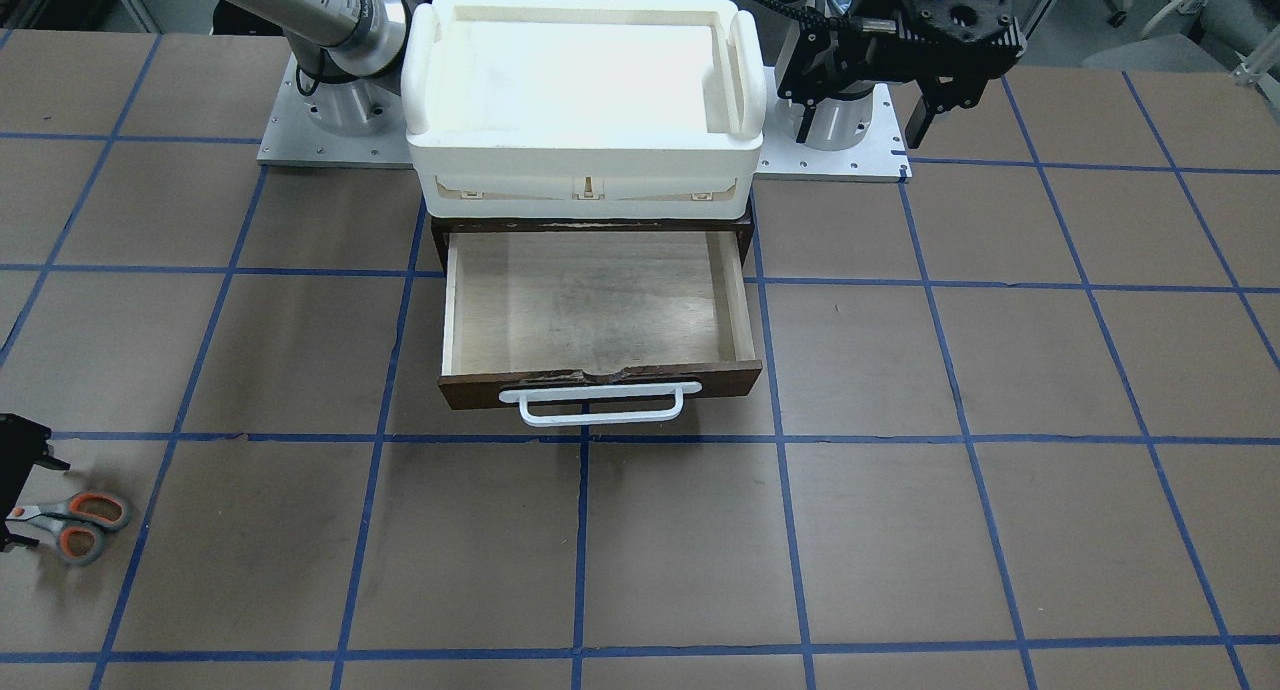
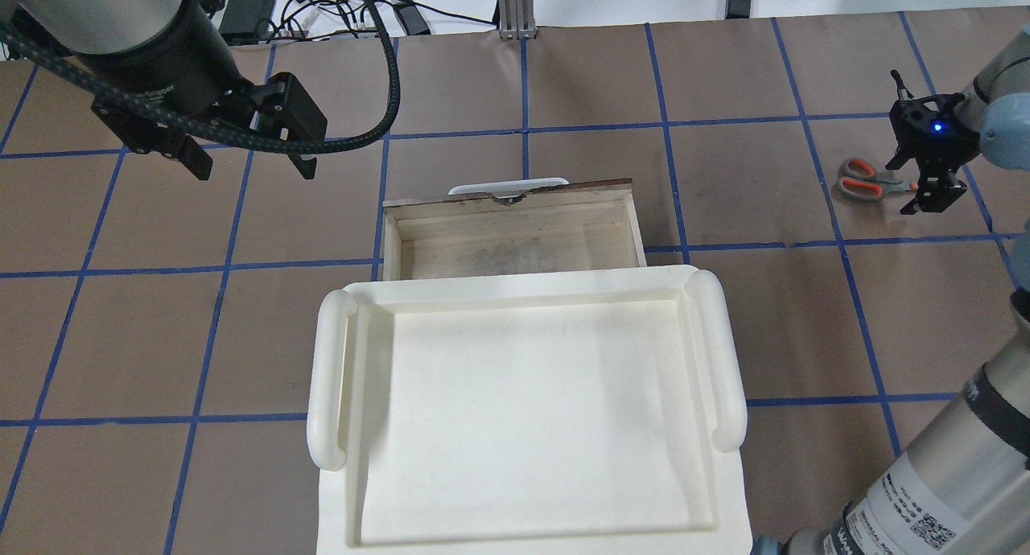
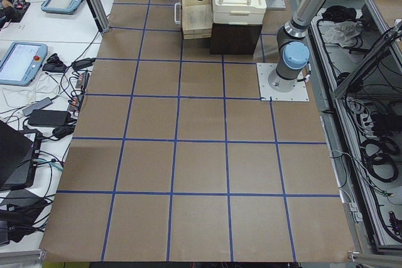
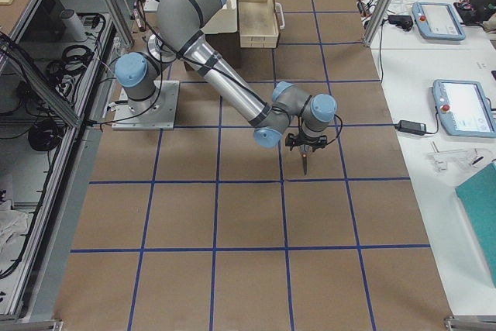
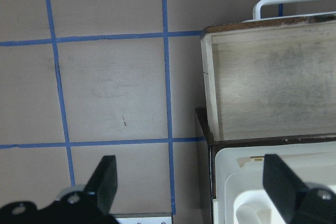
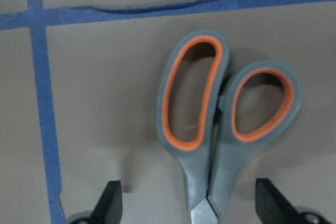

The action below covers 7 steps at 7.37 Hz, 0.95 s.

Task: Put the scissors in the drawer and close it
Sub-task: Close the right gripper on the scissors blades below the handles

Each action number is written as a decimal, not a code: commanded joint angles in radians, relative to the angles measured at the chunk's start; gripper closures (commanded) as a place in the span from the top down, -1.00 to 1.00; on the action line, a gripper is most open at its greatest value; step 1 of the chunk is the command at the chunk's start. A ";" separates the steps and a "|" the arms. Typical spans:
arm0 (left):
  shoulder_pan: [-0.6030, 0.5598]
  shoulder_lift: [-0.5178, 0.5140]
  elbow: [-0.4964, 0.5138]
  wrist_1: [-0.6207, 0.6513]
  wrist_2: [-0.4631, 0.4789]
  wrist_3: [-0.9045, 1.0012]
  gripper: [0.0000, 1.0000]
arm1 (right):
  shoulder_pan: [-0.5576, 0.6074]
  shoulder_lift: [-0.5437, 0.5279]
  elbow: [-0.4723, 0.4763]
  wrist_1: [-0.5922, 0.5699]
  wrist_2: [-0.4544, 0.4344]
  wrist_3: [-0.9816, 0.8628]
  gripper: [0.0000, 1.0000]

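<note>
The scissors [image 1: 75, 525], with grey handles lined orange, lie flat on the table far to the robot's right; they also show in the overhead view [image 2: 865, 178]. My right gripper [image 2: 917, 181] is open and low over them. In its wrist view [image 6: 191, 208] the two fingers stand on either side of the scissors' [image 6: 220, 124] neck, just below the finger loops, with the blades hidden under the wrist. The wooden drawer [image 1: 470, 390] is pulled open and empty, with its white handle [image 1: 600, 405] facing away from the robot. My left gripper [image 2: 245, 157] is open and empty, raised to the drawer's [image 2: 515, 241] left.
A white plastic tray-like box [image 2: 523, 410] sits on the dark cabinet above the drawer, between the two arm bases. Brown table with a blue tape grid all around. The left wrist view shows the drawer's left corner [image 5: 268, 77] and the box's edge [image 5: 273, 182].
</note>
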<state>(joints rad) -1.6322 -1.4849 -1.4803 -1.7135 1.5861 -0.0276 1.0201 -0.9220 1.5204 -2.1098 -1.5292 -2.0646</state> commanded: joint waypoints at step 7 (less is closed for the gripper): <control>0.000 0.000 0.000 0.000 0.000 0.000 1.00 | 0.037 -0.044 -0.002 0.008 -0.098 -0.022 -1.00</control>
<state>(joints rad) -1.6324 -1.4849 -1.4803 -1.7135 1.5861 -0.0276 1.0507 -0.9412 1.5191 -2.1041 -1.6201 -2.0813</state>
